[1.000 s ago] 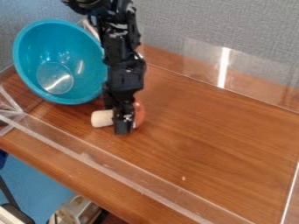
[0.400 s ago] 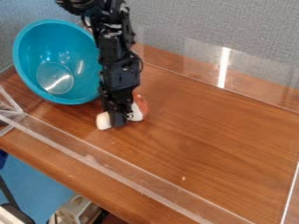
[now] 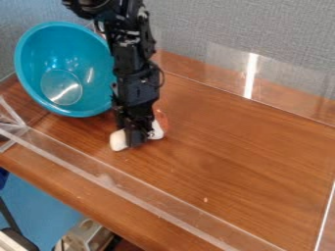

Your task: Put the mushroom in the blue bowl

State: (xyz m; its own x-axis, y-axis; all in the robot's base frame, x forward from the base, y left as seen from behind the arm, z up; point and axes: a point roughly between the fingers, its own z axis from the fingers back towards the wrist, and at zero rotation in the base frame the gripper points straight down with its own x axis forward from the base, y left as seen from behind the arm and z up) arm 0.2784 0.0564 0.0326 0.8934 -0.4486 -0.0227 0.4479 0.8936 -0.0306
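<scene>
The mushroom (image 3: pixel 124 139) lies on its side on the wooden table, cream stem pointing left and front, reddish cap (image 3: pixel 160 125) to the right. My black gripper (image 3: pixel 137 129) comes straight down onto it and is shut on the mushroom, its fingers hiding the middle of the toy. The blue bowl (image 3: pixel 59 67) stands tilted on its edge at the back left, its opening facing the camera, just left of the arm and apart from the mushroom.
Clear acrylic walls ring the wooden table (image 3: pixel 236 147): a low front rail (image 3: pixel 131 191) and an upright panel (image 3: pixel 256 74) at the back right. A grey wall stands behind.
The jaws have shut on the mushroom, which stood between open fingers a second ago. The mushroom has shifted slightly toward the front right.
</scene>
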